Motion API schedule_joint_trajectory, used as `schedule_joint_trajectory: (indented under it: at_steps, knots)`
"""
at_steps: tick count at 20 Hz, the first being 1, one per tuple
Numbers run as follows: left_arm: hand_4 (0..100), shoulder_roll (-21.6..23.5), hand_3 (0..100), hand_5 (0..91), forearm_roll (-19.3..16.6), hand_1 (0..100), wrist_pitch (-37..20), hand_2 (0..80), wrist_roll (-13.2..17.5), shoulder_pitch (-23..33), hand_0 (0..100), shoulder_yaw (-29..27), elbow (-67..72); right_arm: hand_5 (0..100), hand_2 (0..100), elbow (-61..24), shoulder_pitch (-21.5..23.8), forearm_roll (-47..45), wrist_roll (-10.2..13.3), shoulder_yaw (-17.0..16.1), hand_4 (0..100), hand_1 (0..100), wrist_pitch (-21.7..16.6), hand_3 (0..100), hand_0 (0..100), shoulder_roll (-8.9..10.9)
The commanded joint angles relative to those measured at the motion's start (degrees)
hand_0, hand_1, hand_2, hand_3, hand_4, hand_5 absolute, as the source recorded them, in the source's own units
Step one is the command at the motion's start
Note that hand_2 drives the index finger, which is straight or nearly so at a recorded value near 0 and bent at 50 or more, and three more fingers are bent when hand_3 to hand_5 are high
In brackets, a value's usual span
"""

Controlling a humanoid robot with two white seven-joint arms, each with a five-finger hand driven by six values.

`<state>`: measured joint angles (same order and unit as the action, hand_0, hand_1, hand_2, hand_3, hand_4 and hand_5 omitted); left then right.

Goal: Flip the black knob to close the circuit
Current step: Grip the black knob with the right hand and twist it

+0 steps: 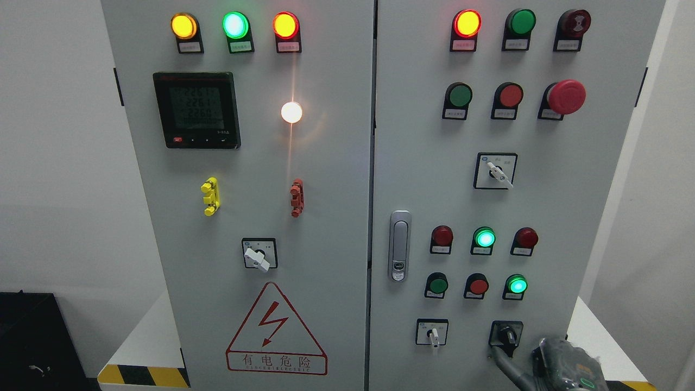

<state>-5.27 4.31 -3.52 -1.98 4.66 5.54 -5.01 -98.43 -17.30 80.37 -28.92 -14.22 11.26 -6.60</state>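
Down at the lower right, one grey finger of the right hand reaches up and left, and its tip is just under the black knob, touching or almost touching its plate. The other fingers are blurred, so I cannot tell if they are curled or spread; the hand does not grip the knob. The knob sits at the bottom right of the right door, with its handle pointing down and a little to the right.

Left of it is a white-handled selector, and another selector is higher on the same door. Above the knob are two rows of round lamps and buttons, and two green lamps are lit. A red mushroom button is near the top right, and an orange lamp shines above. A metal door latch is at the door's left edge.

On the left door a triangle warning sign with a red lightning bolt carries the writing 有电危险. The digital meter shows three rows of digits near 226; the small labels under the lamps are too small to read.

The grey cabinet stands on a white base with a yellow-black hazard stripe. White walls are behind, and a black box is at the lower left.
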Motion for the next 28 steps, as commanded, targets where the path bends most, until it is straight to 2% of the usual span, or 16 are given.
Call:
schedule_joint_trajectory:
  at_steps: [1, 20, 28]
  knots:
    - [0, 0.0, 0, 0.0, 0.0, 56, 0.0, 0.0, 0.0, 0.0, 12, 0.0, 0.0, 91, 89, -0.1, 0.0, 0.0, 0.0, -1.2, 93, 0, 0.0, 100, 0, 0.01]
    - [0, 0.0, 0, 0.0, 0.0, 56, 0.0, 0.0, 0.0, 0.0, 12, 0.0, 0.0, 91, 89, 0.1, 0.0, -0.2, 0.1, -3.7, 93, 0, -1.1, 100, 0, 0.09]
    - [0, 0.0, 0, 0.0, 0.0, 56, 0.0, 0.0, 0.0, 0.0, 12, 0.0, 0.0, 91, 89, 0.2, -0.1, -0.2, 0.1, -3.8, 92, 0, -1.1, 100, 0, 0.09]
